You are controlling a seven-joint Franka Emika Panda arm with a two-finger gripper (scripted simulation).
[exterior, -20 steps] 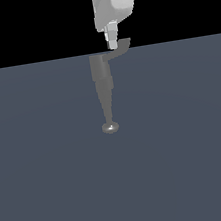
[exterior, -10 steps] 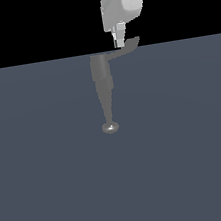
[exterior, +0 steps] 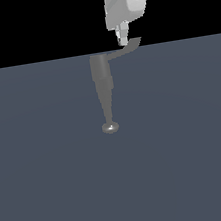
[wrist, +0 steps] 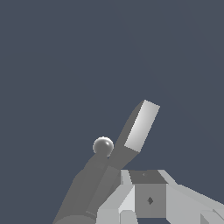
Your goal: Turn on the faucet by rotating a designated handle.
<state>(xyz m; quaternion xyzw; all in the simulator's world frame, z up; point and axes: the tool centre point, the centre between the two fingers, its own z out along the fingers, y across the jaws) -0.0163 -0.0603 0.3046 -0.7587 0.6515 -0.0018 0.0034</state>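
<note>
The handle point(exterior: 125, 48) juts from the faucet's point(exterior: 102, 83) top toward 2 o'clock, upturned tip just under the gripper point(exterior: 124, 41). Whether its jaws are apart or holding anything, I cannot tell.

Exterior view: off-arm camera, mid distance, facing level across the grey floor point(exterior: 54, 192) to a black backdrop. Gripper point(exterior: 123, 42) enters at the upper edge; faucet point(exterior: 102, 83) sits below it and toward the exterior view's left; handle point(exterior: 125, 48) tip touches or lies just under the fingertips.

Wrist view: very close, behind the gripper point(wrist: 144, 199), looking past it onto the handle point(wrist: 141, 126), faucet point(wrist: 85, 188) and floor point(wrist: 65, 65).

Shared: gripper tips, handle, faucet, floor.
</note>
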